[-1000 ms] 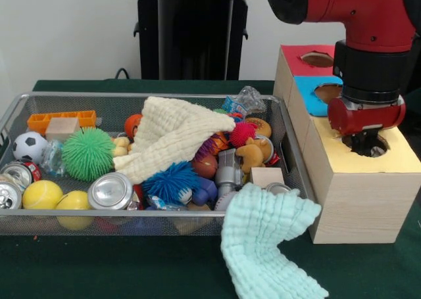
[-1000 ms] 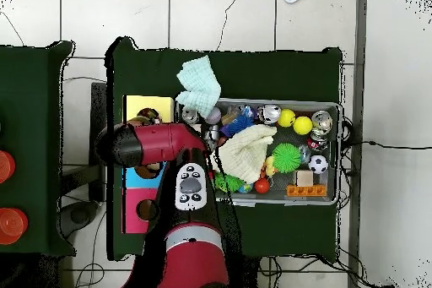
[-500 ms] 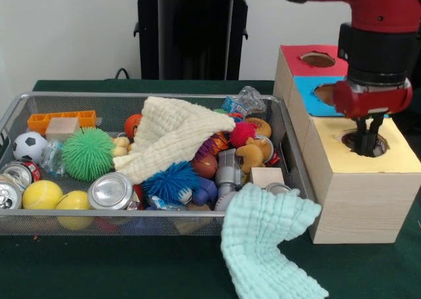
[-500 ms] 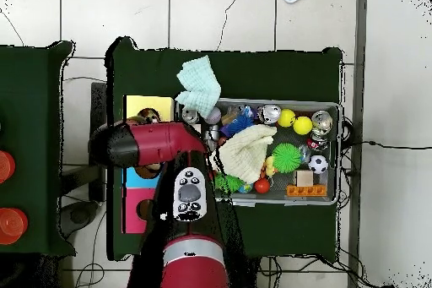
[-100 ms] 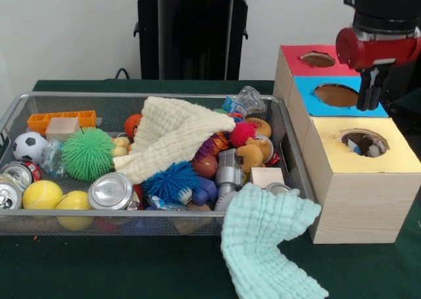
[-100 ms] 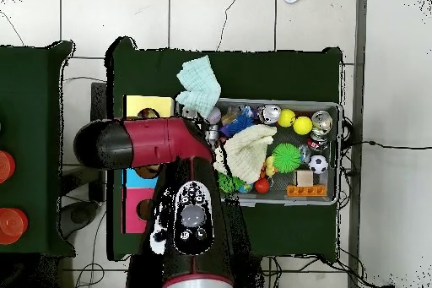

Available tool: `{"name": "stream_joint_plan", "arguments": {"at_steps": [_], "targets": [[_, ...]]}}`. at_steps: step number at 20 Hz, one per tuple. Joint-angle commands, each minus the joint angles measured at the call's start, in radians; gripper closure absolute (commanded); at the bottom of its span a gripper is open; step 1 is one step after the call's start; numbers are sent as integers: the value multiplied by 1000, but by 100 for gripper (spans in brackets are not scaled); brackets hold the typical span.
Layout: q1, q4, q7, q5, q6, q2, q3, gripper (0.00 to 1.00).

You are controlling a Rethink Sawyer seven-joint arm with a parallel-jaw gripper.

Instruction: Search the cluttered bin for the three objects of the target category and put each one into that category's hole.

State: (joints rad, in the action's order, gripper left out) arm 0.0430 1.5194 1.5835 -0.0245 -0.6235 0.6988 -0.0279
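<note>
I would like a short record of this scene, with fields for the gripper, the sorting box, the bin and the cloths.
gripper: gripper raised above the box, over the yellow section, holding nothing visible
box: wooden box with red hole, blue hole, yellow hole; something lies inside the yellow hole
bin: wire bin full of balls, cans, blocks, fuzzy toys
cloths: cream cloth on top of the clutter; mint cloth hanging over the bin's front corner

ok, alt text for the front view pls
The red gripper hangs above the yellow hole of a three-hole wooden box, holding nothing. Left, a mesh bin holds balls, cans and a cream cloth.
</note>
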Motion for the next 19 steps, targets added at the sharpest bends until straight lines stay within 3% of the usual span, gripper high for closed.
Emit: {"name": "stream_joint_plan", "arguments": {"at_steps": [1,5,9,13,19], "targets": [[-44,46,18,1,-121,32,-84,100],[-56,68,30,-8,-84,38,-83,100],[-38,67,70,-48,-35,49,-30,100],[-61,73,28,-102,42,33,-30,100],[-86,49,17,-135,63,12,-38,100]]}}
